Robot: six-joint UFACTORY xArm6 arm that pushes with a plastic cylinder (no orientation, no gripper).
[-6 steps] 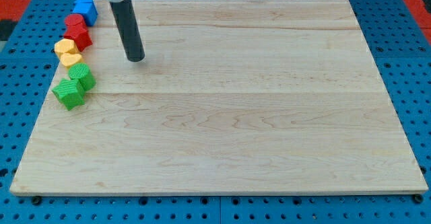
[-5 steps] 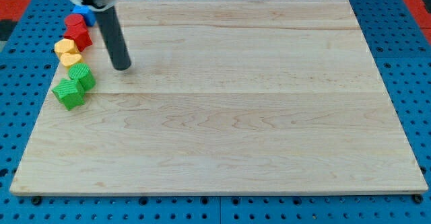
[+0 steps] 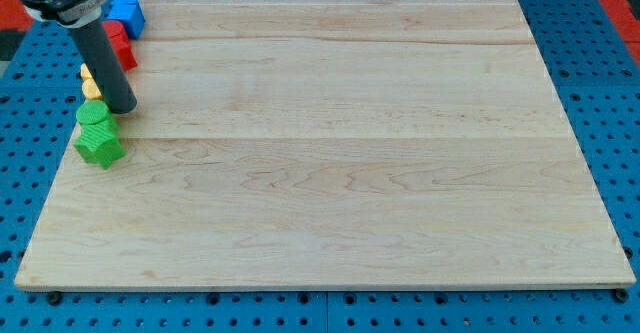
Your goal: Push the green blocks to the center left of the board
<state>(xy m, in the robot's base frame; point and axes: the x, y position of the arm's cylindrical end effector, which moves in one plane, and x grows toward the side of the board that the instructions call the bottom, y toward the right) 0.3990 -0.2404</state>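
Green blocks (image 3: 98, 133) at left edge, my tip (image 3: 120, 107) just beside.

My tip (image 3: 121, 108) is moving twd the view's left & bottom, from open board to the block column at the left edge. It's now touching the upper green block (image 3: 95, 114), just right of it. Green blocks are getting nudged left; lower green (image 3: 99, 144) sits just below-left of tip. Rod is now covering part of yellow (image 3: 90, 79) & red (image 3: 121, 45).
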